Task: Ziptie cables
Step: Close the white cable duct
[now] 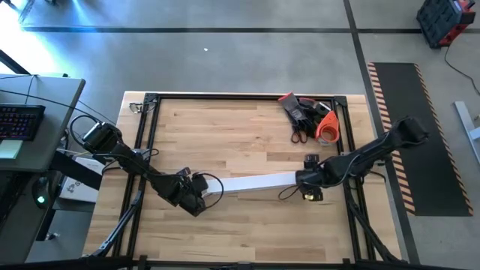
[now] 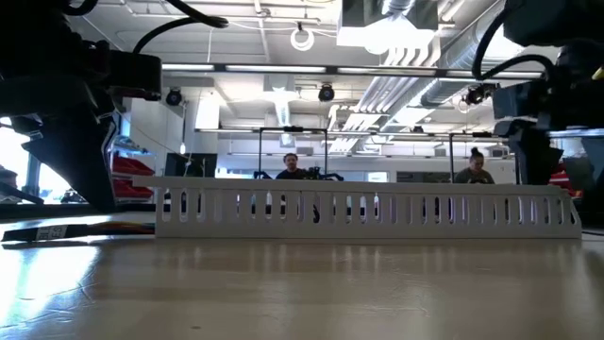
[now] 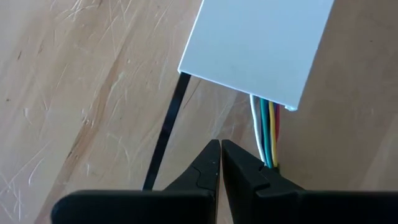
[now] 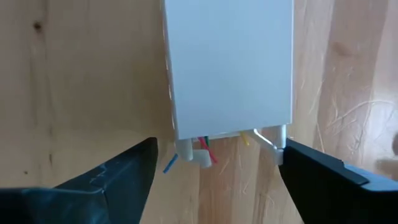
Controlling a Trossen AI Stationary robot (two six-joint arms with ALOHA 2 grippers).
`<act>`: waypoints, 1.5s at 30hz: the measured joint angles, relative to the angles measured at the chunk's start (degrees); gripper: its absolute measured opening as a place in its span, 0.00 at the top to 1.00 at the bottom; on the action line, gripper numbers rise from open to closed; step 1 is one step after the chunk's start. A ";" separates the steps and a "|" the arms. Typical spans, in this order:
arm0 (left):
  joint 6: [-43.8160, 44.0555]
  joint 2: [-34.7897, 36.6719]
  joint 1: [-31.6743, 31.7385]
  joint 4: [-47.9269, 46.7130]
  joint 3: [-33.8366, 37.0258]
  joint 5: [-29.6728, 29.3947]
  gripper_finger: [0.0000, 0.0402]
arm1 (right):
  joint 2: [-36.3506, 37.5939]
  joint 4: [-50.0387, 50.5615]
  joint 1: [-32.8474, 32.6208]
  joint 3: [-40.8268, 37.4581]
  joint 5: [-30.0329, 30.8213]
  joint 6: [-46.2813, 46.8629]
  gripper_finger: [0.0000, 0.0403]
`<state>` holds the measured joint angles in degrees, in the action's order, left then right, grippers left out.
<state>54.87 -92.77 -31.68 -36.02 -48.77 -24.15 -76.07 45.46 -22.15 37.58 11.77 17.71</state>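
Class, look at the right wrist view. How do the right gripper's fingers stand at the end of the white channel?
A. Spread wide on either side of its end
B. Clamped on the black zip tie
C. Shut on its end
A: the right gripper is open, its fingers flanking the white channel end.

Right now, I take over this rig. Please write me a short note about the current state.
Left gripper: shut, at one end of the white channel, beside the coloured cables coming out there.
Right gripper: open, astride the channel's other end, holding nothing.
A black zip tie lies flat on the table, unfastened.
Done: cables lie inside the channel.
Left: tying the cables.
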 joint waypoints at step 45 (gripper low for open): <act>-1.49 0.00 -0.02 1.45 0.00 -1.10 1.00 | -1.99 -4.90 -0.99 0.02 -4.30 -5.94 0.42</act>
<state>53.38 -92.77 -31.70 -34.57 -48.77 -25.26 -78.06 40.56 -23.14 37.60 7.46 11.77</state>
